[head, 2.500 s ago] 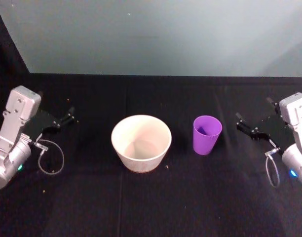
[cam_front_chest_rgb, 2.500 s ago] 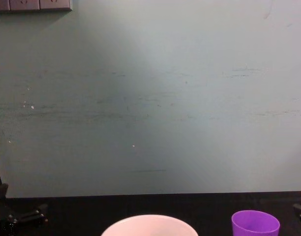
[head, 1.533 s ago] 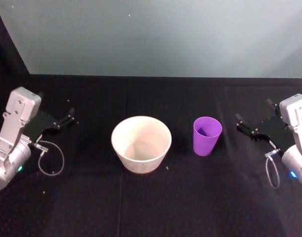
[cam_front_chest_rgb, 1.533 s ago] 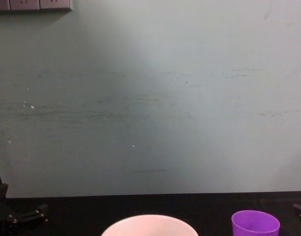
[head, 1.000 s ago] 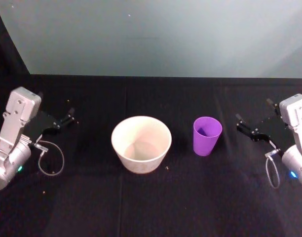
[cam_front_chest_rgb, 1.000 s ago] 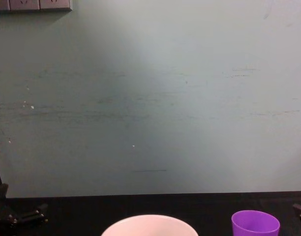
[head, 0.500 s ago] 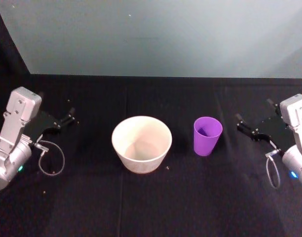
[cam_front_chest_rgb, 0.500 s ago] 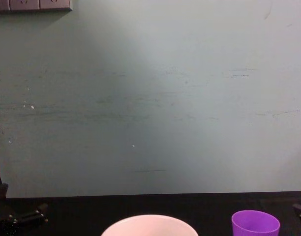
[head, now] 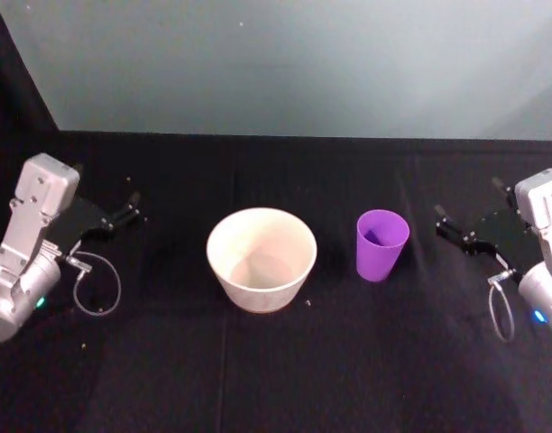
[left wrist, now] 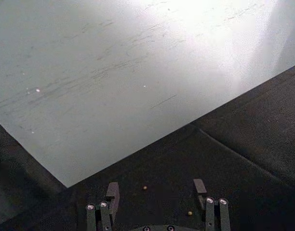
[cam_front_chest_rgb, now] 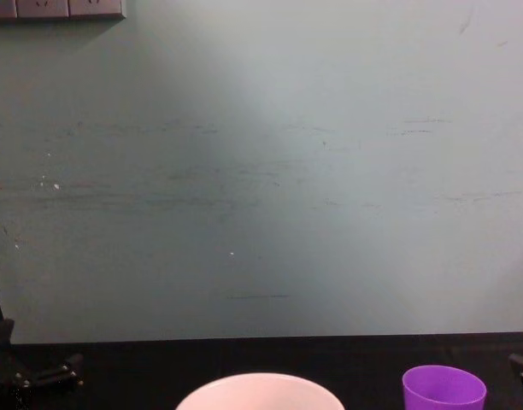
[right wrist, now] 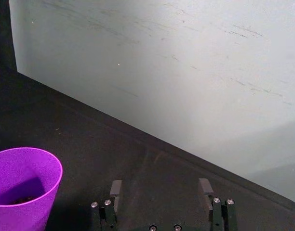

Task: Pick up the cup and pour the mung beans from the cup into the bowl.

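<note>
bowl [cam_front_chest_rgb: 260, 386]: the chest view's lower edge cuts off everything below its rim
cup [cam_front_chest_rgb: 443, 389]: same edge cuts off its base
contents [right wrist: 23, 198]: shadowed, too small to tell

The bowl [head: 262, 259] stands at the middle of the table [head: 348, 361]. The cup [head: 381, 244] stands upright to its right, near it but not touching. The left gripper [left wrist: 155, 187] sits at the table's left side, well apart from the bowl. The right gripper [right wrist: 161, 185] sits at the right side, near the cup. A wall [head: 303, 63] rises behind the table's far edge.
</note>
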Tool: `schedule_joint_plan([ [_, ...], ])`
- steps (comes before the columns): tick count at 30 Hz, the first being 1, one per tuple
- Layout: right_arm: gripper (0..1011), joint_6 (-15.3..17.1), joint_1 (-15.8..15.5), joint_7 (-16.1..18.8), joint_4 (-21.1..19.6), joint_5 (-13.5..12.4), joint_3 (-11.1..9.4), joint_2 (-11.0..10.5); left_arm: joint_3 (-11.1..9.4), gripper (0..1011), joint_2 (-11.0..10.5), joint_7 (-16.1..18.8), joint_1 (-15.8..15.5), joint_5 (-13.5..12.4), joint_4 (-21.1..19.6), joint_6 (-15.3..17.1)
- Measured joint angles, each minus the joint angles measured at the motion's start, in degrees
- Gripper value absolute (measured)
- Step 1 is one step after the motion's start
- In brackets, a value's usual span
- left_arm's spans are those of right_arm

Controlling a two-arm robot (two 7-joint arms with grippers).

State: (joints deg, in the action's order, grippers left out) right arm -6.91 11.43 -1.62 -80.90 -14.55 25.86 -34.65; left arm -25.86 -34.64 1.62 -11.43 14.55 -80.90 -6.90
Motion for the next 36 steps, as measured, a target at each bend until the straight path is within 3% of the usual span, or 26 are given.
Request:
schedule_joint_plan([
  [6, 1003, -0.33, -0.23, 0.35, -0.22, -0.18, -0.12, -0.17, 0.0, 1000, 0.0, 0.0, 0.0, 0.0, 0.0, 0.0],
  [11, 1003, -2.52, -3.52, 4.15, -3.49, -2.58, -1.57, -2.23, 0.0, 1000, 0.0, 0.0, 0.0, 0.0, 0.0, 0.0],
  [21, 1003, -4.41, -12.98, 13.62, -9.88, -15.35, -7.19, -5.67, 0.0, 1000, -0.01, 0.0, 0.0, 0.0, 0.0, 0.0],
  [25, 1003, -4.46, -14.57, 17.48, -10.05, -18.52, -7.71, -5.85, 0.0, 1000, 0.0, 0.0, 0.0, 0.0, 0.0, 0.0],
  [31, 1003, -4.56, -13.62, 20.13, -7.86, -18.43, -6.52, -3.91, 0.0, 1000, 0.0, 0.0, 0.0, 0.0, 0.0, 0.0],
  [36, 1003, -5.26, -10.91, 21.28, -4.17, -15.86, -4.69, -0.9, 0.0, 1000, 0.0, 0.0, 0.0, 0.0, 0.0, 0.0],
])
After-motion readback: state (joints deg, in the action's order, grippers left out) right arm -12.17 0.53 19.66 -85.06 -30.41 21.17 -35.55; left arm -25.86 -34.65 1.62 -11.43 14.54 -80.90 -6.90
